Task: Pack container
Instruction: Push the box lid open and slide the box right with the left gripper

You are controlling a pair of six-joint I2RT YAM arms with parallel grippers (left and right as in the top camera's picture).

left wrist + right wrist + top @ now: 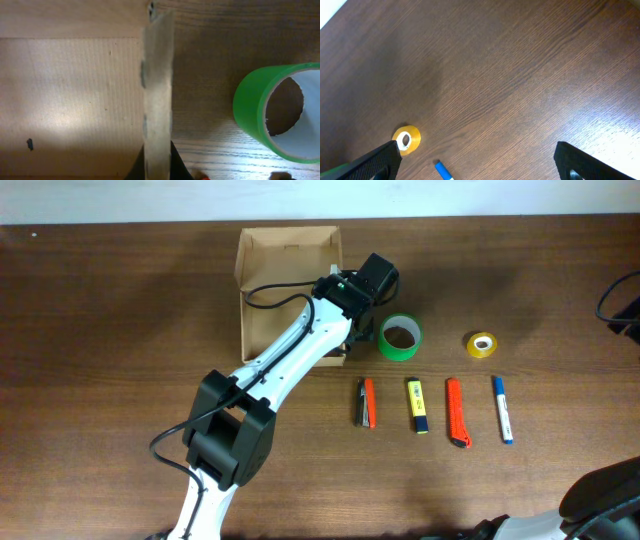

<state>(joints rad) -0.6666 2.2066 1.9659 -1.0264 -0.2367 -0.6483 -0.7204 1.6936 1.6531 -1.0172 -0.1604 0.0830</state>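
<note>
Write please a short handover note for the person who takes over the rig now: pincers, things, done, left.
Left pincer: shut on the container wall beside the green tape roll.
Right pincer: open, holding nothing, over the table near the yellow tape roll.
Outside the container, on the table: both rolls, black-orange stapler, yellow marker, orange utility knife, blue marker.
Done: nothing visibly packed.
Left: pack all six.

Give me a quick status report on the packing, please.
Left gripper: jaws shut on container wall. Right gripper: jaws open, empty. Container open, nothing seen inside. Green tape roll beside that wall.
</note>
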